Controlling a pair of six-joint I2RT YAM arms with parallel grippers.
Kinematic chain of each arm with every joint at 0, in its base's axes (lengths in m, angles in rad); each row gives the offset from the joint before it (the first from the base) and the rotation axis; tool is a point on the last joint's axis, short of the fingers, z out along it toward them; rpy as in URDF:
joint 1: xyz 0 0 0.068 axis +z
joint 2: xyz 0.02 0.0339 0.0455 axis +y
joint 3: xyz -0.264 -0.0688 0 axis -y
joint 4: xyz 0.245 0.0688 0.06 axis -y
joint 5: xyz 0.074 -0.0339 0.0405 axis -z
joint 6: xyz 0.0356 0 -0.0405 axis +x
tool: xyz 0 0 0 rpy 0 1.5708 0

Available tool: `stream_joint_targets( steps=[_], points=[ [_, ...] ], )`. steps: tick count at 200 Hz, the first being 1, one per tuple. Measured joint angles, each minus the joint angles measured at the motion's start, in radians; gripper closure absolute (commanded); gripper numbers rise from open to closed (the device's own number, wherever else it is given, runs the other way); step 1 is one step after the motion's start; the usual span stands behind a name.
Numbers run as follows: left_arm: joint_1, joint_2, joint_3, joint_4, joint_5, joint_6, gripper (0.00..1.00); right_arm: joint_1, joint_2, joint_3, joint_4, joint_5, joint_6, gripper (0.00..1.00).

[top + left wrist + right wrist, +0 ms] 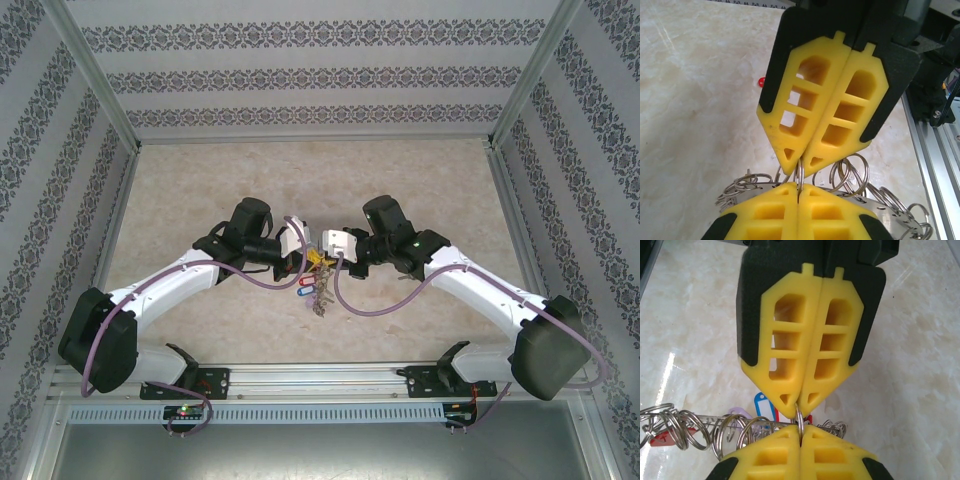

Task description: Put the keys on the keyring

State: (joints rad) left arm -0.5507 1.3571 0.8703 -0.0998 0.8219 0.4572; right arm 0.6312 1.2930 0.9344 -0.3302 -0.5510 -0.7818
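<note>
My left gripper and right gripper meet tip to tip above the middle of the table. Both are shut on the same small split ring, which runs edge-on between the two pairs of yellow fingertips. That ring belongs to the keyring, a flat grey metal band fringed with many small wire rings. Keys with blue, red and pale purple tags hang from it. The bunch dangles below the grippers. I cannot tell the task's two keys from the rest.
A small red piece lies on the beige marble-look table beyond the right gripper's fingers. Patterned walls enclose three sides. The aluminium rail with both arm bases runs along the near edge, and purple cables loop near the hanging bunch.
</note>
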Motion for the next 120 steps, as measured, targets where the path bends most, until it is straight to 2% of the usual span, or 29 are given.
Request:
stream_joint_targets(
  steps=[25,49,85,120],
  points=[
    [0.000,-0.009,0.000,0.007,-0.001,-0.008,0.76,-0.013,0.000,-0.002,0.004,-0.027,0.021,1.00],
    [0.001,-0.054,-0.033,0.045,-0.005,-0.021,0.68,-0.064,-0.004,-0.029,0.065,-0.113,0.081,1.00],
    [0.009,-0.112,-0.152,0.153,0.006,-0.090,0.67,-0.106,-0.016,-0.089,0.154,-0.229,0.162,1.00],
    [0.010,-0.112,-0.173,0.233,0.016,-0.142,0.67,-0.134,-0.016,-0.129,0.253,-0.334,0.243,1.00]
  ],
)
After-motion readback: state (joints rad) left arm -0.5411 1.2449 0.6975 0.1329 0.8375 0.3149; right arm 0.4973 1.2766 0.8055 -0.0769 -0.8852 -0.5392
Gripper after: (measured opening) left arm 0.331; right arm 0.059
